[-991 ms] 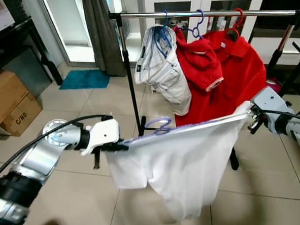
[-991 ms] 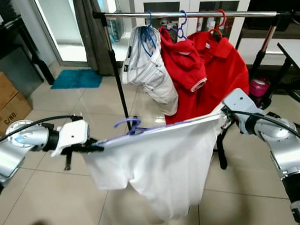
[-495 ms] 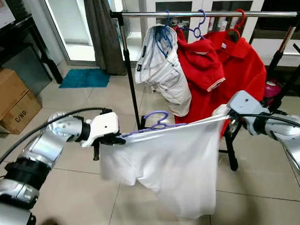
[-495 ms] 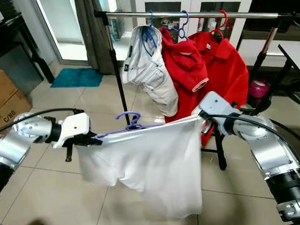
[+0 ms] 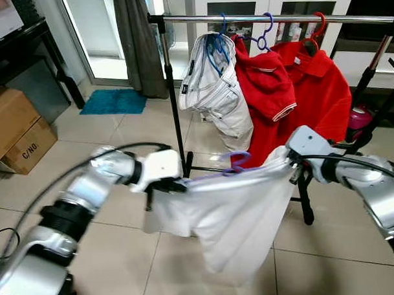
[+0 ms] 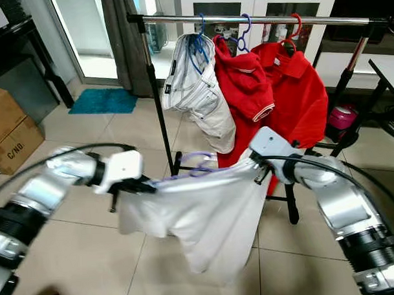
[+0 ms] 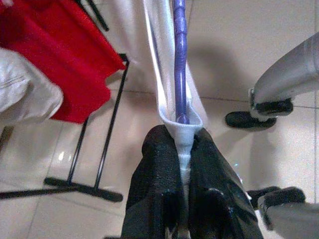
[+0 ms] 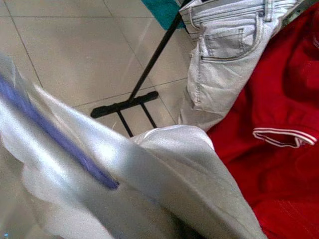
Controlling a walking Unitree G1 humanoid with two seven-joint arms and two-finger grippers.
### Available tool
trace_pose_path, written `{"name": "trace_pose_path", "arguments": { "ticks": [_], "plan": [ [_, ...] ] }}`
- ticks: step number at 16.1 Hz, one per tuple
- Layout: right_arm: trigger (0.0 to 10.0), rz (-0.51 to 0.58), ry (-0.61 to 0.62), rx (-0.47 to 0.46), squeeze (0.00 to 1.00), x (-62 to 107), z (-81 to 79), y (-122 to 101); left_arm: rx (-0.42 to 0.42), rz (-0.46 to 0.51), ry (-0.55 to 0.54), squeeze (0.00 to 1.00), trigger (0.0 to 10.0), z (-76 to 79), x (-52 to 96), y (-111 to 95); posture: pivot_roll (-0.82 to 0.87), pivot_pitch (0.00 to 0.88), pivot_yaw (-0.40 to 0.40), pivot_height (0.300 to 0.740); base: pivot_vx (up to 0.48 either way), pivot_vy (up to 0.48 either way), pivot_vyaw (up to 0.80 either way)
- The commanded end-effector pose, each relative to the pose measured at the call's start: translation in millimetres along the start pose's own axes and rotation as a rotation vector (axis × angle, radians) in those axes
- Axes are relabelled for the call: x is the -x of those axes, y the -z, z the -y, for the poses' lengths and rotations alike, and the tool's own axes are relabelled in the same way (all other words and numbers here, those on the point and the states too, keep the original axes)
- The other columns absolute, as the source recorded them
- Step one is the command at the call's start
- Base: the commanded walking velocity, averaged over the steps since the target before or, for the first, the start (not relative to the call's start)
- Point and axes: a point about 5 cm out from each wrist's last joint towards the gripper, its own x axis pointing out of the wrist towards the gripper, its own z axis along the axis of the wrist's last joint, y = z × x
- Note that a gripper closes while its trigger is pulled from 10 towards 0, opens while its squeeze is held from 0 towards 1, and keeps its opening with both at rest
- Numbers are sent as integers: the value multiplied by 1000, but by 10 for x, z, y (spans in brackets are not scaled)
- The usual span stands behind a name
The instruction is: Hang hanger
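At the centre of the left eye view, the purple hanger (image 5: 235, 162) is carried between both arms with a white garment (image 5: 222, 214) draped over it; its long axis runs roughly level from centre left to centre right of the frame, and its hook stands up near the middle. The left gripper (image 7: 185, 164) is clamped on the garment's fold at one end of the hanger, fingers (image 7: 157, 169) pressed close with cloth between them; the right gripper (image 5: 292, 169) is at the opposite end, and its fingers pinch the shirt's edge. The rail (image 5: 276, 18) crosses the top of the frame, above and beyond the hanger; it already bears pale jeans (image 5: 214, 88) and two red shirts (image 5: 292, 95). Judgement: the hook lies below the rail and must travel upward and forward; free rail appears just right of the black upright (image 5: 171, 90), on the left gripper's side, so that arm is the nearer one.
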Motion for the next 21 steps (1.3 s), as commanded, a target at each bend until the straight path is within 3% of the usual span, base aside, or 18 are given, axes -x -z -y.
{"name": "trace_pose_path", "arguments": {
  "ticks": [1, 3, 7, 9, 10, 11, 13, 15, 18, 21],
  "plan": [
    [0, 29, -7, 36, 0, -12, -8, -123, -24, -1, 0, 0, 0, -23, -23, -50, -245, 0, 75, 740, 0, 0, 0],
    [0, 11, 12, 28, 0, 5, 16, -89, -24, -14, 1, 0, 0, -17, -54, -39, -246, 0, 75, 740, 0, 0, 0],
    [0, 7, 133, 9, 0, 145, 233, -25, -9, -112, -18, 0, 0, 15, -23, 135, -247, 0, 78, 740, 0, 0, 0],
    [0, 52, 191, 4, 0, 199, 331, -81, 13, -124, -132, 0, 0, -57, -43, 163, -248, 0, 77, 740, 0, 0, 0],
    [0, 53, 187, 1, 0, 218, 334, -86, 15, -66, -246, 0, 0, -141, -68, 92, -250, 0, 77, 740, 0, 0, 0],
    [0, 46, 169, 3, 0, 215, 310, -77, 9, -20, -270, 0, 0, -161, -78, 42, -250, 0, 77, 740, 0, 0, 0],
    [0, 36, 104, 10, 0, 172, 190, -62, 0, 105, -241, 0, 0, -136, -104, -73, -248, 0, 75, 740, 0, 0, 0],
    [0, 37, 75, 11, 0, 148, 133, -63, 12, 150, -216, 0, 0, -116, -113, -111, -248, 0, 76, 740, 0, 0, 0],
    [0, 31, 37, 35, 0, 138, 91, -80, 37, 103, -146, 0, 0, -63, -134, -51, -247, 0, 79, 740, 0, 0, 0],
    [0, 21, 5, 51, 0, 167, 49, -108, 101, 20, -200, 0, 0, -119, -89, 75, -244, 0, 80, 740, 0, 0, 0]
  ]
}}
